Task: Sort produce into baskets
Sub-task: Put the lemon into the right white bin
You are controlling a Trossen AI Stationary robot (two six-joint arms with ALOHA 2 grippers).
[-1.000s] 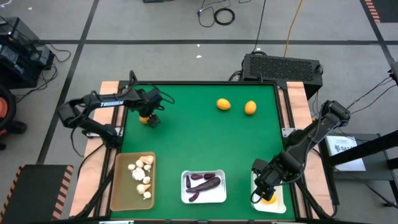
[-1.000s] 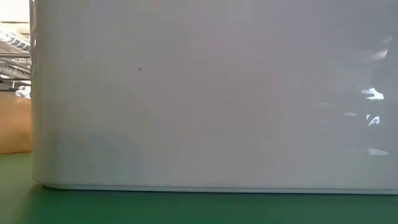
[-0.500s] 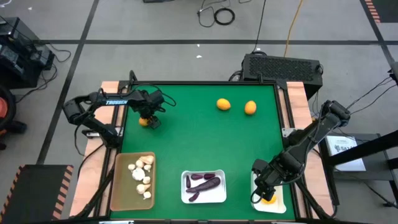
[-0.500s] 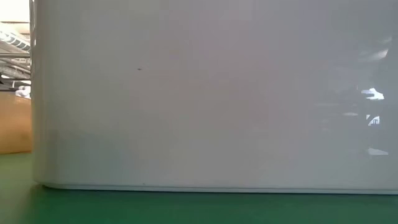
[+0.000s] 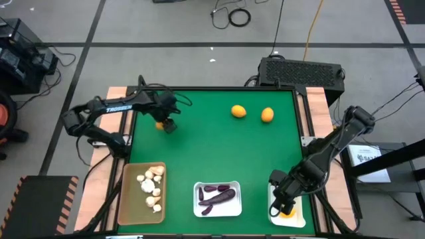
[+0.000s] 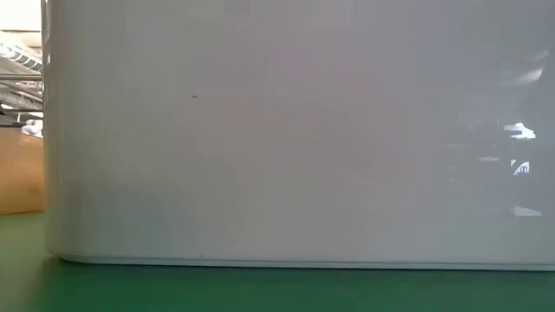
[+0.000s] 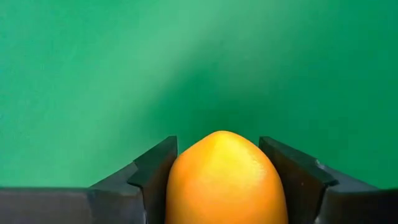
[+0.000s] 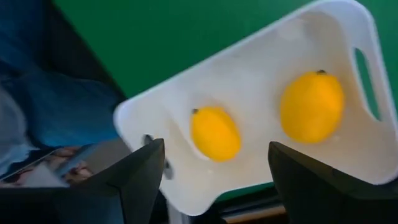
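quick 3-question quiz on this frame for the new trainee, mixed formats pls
1. True or false: the left end effector has an orange fruit between its fingers.
2. Multiple choice: how many fruits lie loose on the green table, away from both arms? A) none B) two C) four
3. Short answer: what does the right end effector hover over, and what is in it?

Key
1. True. The wrist view shows the fruit filling the gap between both fingers.
2. B. Two orange fruits lie near the far edge.
3. The right-hand white basket, holding two yellow fruits.
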